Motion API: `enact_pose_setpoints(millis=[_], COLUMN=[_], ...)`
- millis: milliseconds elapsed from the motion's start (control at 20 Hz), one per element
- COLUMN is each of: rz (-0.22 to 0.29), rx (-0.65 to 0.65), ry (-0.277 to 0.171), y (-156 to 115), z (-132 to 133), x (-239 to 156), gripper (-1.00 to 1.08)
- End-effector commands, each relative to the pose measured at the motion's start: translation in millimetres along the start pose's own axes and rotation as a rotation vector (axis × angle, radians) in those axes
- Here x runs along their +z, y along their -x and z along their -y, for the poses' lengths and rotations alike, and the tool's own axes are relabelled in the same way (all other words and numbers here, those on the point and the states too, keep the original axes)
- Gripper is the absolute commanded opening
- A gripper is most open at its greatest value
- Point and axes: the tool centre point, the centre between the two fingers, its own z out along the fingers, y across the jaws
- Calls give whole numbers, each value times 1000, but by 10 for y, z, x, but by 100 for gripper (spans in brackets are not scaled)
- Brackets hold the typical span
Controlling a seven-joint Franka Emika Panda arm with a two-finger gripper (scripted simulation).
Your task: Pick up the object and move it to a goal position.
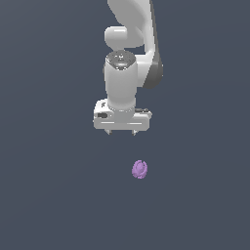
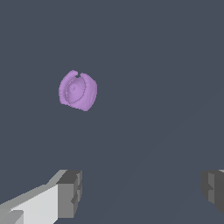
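The object [image 1: 139, 169] is a small light-purple lumpy blob with a ridged surface, lying on the dark grey floor. It also shows in the wrist view [image 2: 78, 90]. My white gripper [image 1: 122, 133] hangs above the floor, behind the object and a little to the exterior view's left of it, not touching it. Its two short fingertips point down and stand wide apart. In the wrist view the gripper [image 2: 142, 192] is open and empty, with one grey fingertip [image 2: 70, 192] at each side and the object lying apart from them.
A plain dark grey floor [image 1: 49, 195] fills both views. The white arm [image 1: 132, 39] rises from the gripper to the top of the exterior view.
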Motion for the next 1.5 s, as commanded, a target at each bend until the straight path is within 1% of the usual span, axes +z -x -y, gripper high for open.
enact_pose_setpoints(millis=[0, 150, 400, 800, 1100, 1450], rz=[0, 1, 7, 8, 15, 28], rx=[0, -1, -5, 5, 45, 128], ry=[0, -5, -26, -27, -26, -22], y=[0, -7, -24, -61, -198, -457], z=[0, 53, 263, 286, 350, 494], x=[0, -2, -16, 10, 117, 364], gripper=[100, 100, 100, 100, 100, 100])
